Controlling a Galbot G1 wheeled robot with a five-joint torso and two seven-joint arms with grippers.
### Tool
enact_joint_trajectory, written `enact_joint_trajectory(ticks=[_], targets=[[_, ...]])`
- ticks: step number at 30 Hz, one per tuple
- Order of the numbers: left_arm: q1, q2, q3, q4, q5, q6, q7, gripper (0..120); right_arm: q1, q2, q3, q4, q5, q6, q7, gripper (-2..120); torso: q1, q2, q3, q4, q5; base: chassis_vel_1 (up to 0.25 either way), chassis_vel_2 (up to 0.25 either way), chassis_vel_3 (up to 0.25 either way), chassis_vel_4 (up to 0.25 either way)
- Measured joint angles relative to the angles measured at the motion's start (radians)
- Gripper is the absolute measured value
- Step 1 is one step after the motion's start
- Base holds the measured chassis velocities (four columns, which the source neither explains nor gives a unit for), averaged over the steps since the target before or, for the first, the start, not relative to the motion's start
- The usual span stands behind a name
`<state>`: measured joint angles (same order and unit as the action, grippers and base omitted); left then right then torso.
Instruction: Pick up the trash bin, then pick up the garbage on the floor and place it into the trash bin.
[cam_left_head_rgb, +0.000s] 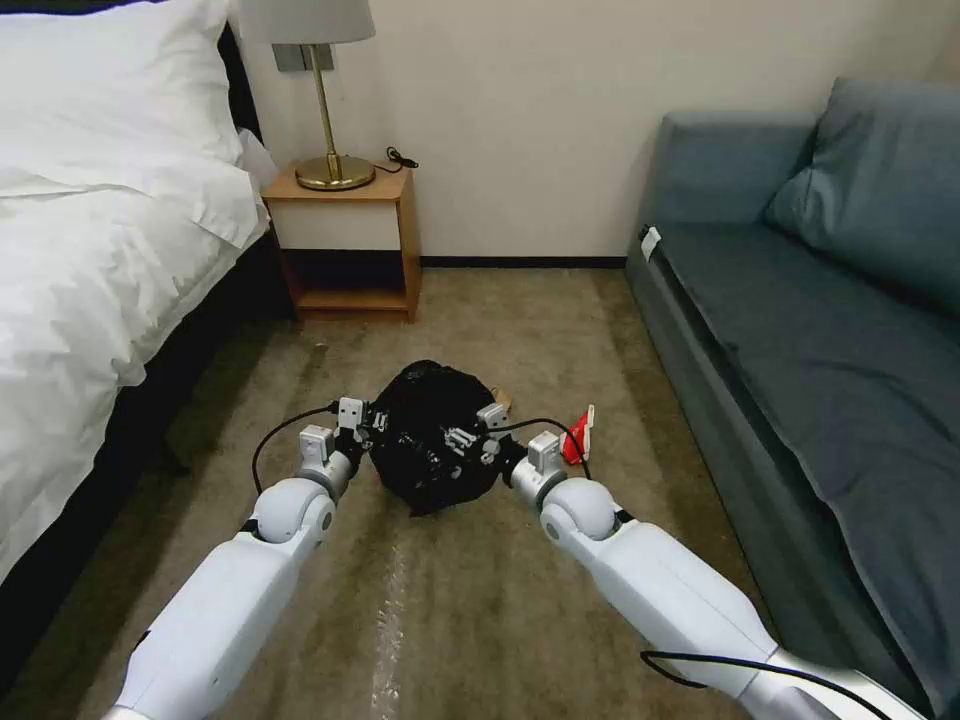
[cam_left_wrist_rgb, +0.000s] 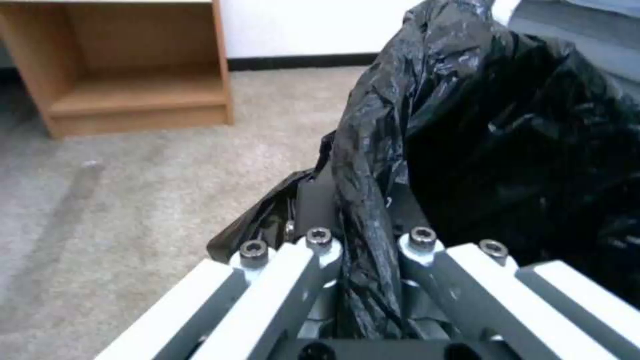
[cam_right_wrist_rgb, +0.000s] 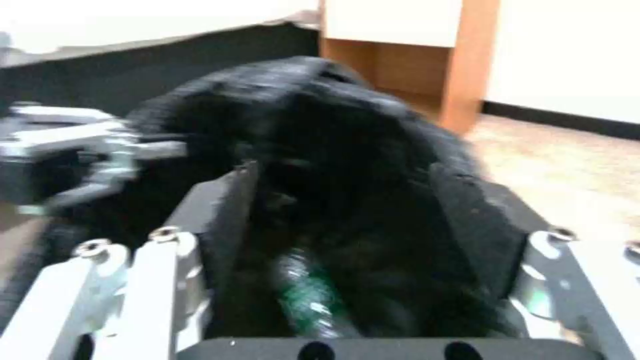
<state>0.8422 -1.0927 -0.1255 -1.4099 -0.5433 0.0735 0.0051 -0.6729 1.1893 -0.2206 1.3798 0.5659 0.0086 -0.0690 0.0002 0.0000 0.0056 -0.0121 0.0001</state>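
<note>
Beige carpet runs between a white-sheeted bed (cam_left_head_rgb: 90, 250) at the left of the frame and a blue sofa (cam_left_head_rgb: 820, 330) at the right, with a wooden nightstand (cam_left_head_rgb: 350, 245) and brass lamp (cam_left_head_rgb: 325, 120) at upper centre. At frame centre sits the trash bin (cam_left_head_rgb: 435, 440), its black liner hiding the body. The left gripper (cam_left_head_rgb: 362, 425) is pinched tight on a fold of liner at the rim; the right gripper (cam_left_head_rgb: 470, 440) has its fingers spread over the bin mouth, where a clear bottle with green label (cam_right_wrist_rgb: 307, 295) lies inside. One red-and-white packet (cam_left_head_rgb: 578, 432) and one tan paper wad (cam_left_head_rgb: 502, 398) lie on the carpet just beside the bin. The likely risk: the thin liner could slip or tear, dropping the bin.
</note>
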Motion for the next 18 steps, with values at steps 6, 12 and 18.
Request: enact_joint_trajectory(ticks=[6,12,18], targets=[[0.026,0.013,-0.025,-0.024,-0.002,-0.003,-0.030,4,-0.003,-0.069,0.079,-0.005,0.035,-0.020,0.034,96,0.000,0.000,0.000,0.0001,0.0000,0.000,0.000,0.000,0.000],[0.045,0.035,-0.057,-0.035,-0.002,-0.003,-0.033,4,-0.020,-0.143,0.122,-0.018,0.082,-0.028,0.033,99,0.000,0.000,0.000,-0.0004,0.0001,0.000,0.000,0.000,0.000],[0.079,0.070,-0.119,-0.073,-0.017,0.001,-0.031,4,-0.058,-0.186,0.226,-0.104,0.176,-0.037,-0.039,100,0.000,0.000,0.000,0.0000,0.0002,0.000,0.000,0.000,0.000]])
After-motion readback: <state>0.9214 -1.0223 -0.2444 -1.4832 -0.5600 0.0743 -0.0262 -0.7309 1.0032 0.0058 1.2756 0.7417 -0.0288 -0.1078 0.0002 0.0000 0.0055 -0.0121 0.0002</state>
